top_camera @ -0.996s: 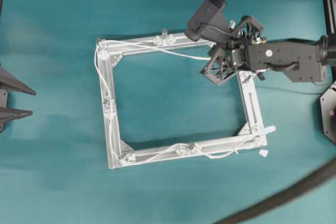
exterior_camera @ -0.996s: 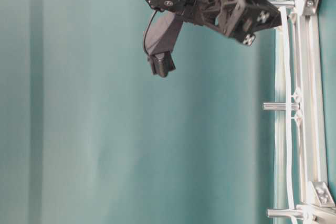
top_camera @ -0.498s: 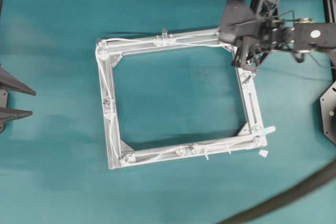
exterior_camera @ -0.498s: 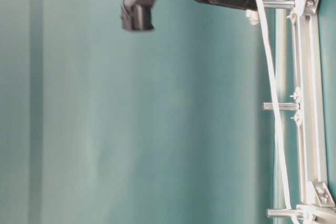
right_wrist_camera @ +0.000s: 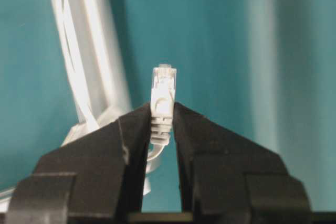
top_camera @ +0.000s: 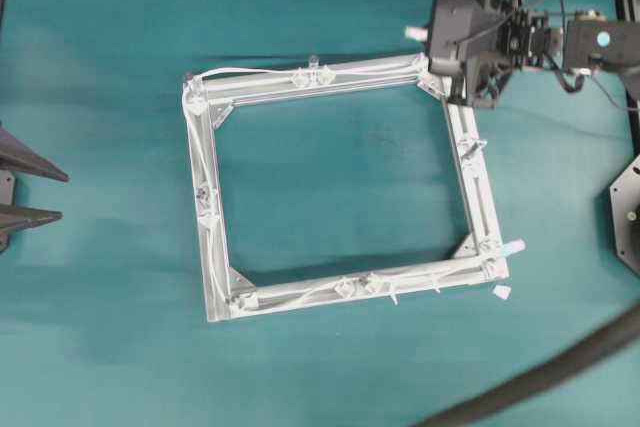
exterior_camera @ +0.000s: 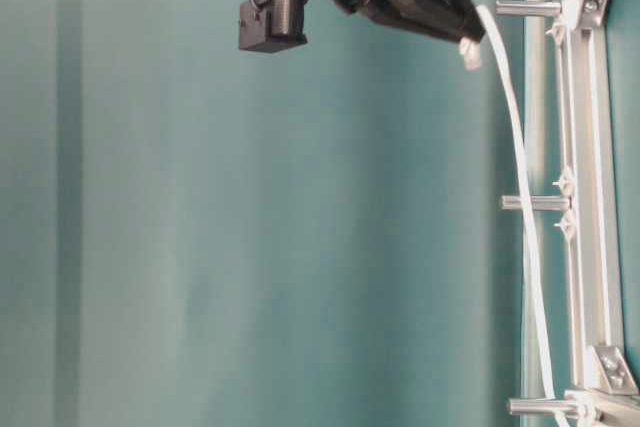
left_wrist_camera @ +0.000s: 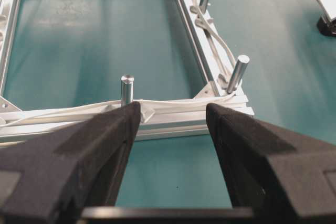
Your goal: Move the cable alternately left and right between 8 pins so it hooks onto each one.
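The cable [top_camera: 245, 72] is a thin white cord that runs along the top, left and bottom rails of the square aluminium frame [top_camera: 478, 197]. My right gripper [right_wrist_camera: 161, 116] is shut on the cable's white plug [right_wrist_camera: 163, 90]. It hovers just outside the frame's top right corner [top_camera: 428, 37]. In the table-level view the cable [exterior_camera: 520, 177] slopes from the gripper down past a pin [exterior_camera: 530, 203]. My left gripper [left_wrist_camera: 173, 111] stands open and empty at the far left [top_camera: 62, 195]. Upright pins [left_wrist_camera: 127, 88] [left_wrist_camera: 238, 73] rise ahead of it. One pin [top_camera: 313, 62] shows on the top rail.
A thick dark hose [top_camera: 540, 377] curves across the bottom right corner. A black fixture [top_camera: 628, 212] sits at the right edge. A small white scrap [top_camera: 502, 291] lies by the frame's bottom right corner. The surface is teal cloth.
My right gripper has moved up and to the right, from inside the frame's top right corner to outside it, drawing the cable against the top rail. The left gripper has stayed put.
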`<state>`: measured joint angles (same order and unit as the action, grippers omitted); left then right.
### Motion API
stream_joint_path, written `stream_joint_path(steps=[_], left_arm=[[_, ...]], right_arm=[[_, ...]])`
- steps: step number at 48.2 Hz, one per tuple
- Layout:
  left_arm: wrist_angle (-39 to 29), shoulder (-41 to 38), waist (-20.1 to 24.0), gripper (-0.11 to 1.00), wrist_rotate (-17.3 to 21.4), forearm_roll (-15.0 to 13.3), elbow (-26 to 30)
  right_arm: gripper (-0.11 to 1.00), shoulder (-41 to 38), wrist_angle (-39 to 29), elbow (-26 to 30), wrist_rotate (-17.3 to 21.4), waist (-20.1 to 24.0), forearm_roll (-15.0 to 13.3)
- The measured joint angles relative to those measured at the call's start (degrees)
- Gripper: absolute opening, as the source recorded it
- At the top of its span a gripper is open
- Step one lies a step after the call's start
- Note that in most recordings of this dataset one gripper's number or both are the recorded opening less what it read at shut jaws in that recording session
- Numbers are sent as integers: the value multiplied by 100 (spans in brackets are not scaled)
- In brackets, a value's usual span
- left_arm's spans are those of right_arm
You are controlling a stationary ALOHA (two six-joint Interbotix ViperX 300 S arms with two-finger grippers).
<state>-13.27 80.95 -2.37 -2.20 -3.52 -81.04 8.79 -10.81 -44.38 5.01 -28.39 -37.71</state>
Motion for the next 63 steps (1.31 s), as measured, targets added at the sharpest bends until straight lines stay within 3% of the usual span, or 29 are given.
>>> stream_joint_path(steps=[8, 22, 45, 63], left_arm=[[0, 0, 0, 65, 0, 0, 0], [0, 0, 0, 65, 0, 0, -9], [0, 0, -9, 65, 0, 0, 0], [0, 0, 0, 65, 0, 0, 0]], right_arm=[[15, -53, 439, -9, -229, -114, -202], [15, -97, 1714, -272, -264, -844, -343], [15, -457, 1441, -369, -123, -1178, -325], [15, -264, 1195, -729, 519, -1178, -281]])
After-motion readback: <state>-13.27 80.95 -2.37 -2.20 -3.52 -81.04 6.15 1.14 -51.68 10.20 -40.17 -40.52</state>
